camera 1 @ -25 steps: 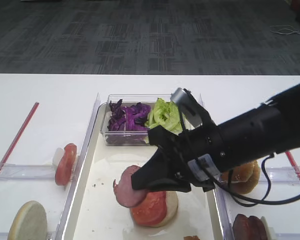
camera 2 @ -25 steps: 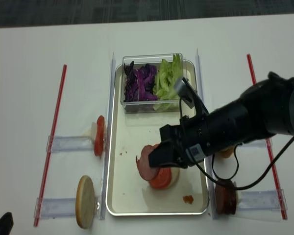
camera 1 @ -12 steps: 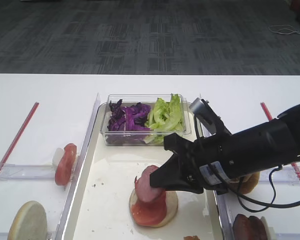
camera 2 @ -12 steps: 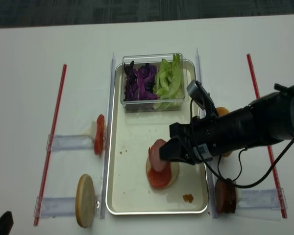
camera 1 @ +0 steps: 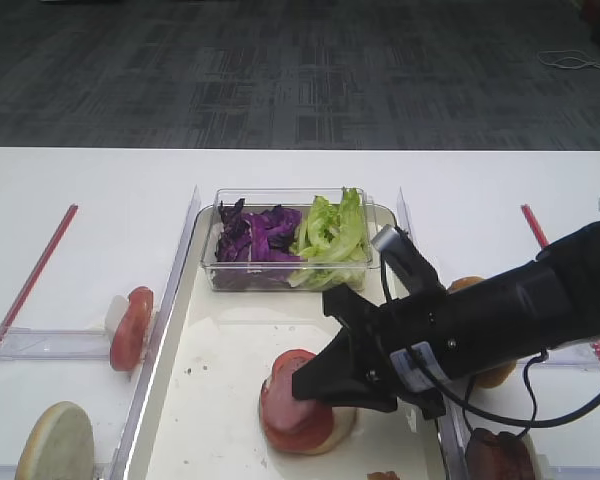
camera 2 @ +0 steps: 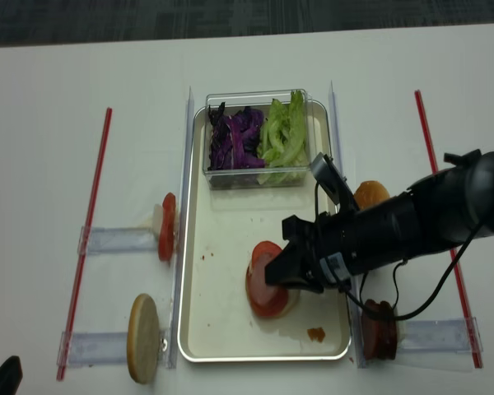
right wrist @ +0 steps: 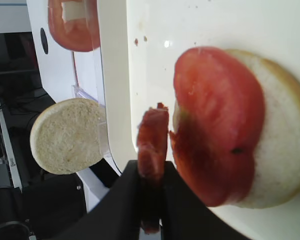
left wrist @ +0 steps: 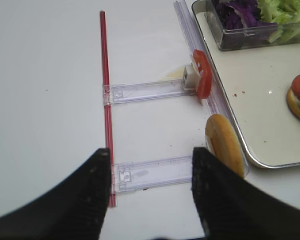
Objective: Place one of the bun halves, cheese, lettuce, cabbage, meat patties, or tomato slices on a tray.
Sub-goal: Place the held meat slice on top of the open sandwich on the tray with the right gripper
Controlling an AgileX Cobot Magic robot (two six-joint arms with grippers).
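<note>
My right gripper [right wrist: 151, 171] is shut on a meat patty [right wrist: 152, 135], which it holds on edge. The patty hangs close over a tomato slice [right wrist: 217, 120] lying on a pale bun half [right wrist: 285, 145] in the cream tray [right wrist: 155, 30]. From above, the gripper [camera 2: 285, 268] sits low over this stack [camera 2: 267, 298] near the tray's [camera 2: 222, 230] front. A clear box holds the cabbage [camera 2: 235, 140] and lettuce [camera 2: 284, 136]. My left gripper [left wrist: 152, 200] stands open over the bare table, left of the tray [left wrist: 250, 90]. Cheese is out of view.
Clear holders flank the tray: on the left a tomato slice [camera 2: 168, 239] and a pale bun half [camera 2: 144, 337], on the right a sesame bun top [camera 2: 370, 195] and meat patties [camera 2: 379, 329]. Red strips [camera 2: 95, 222] line both outer sides. A red scrap [camera 2: 316, 334] lies on the tray.
My right gripper has carried the meat patty rightwards from the stack's left side and lowered it against the tomato slice. The left arm has not visibly moved.
</note>
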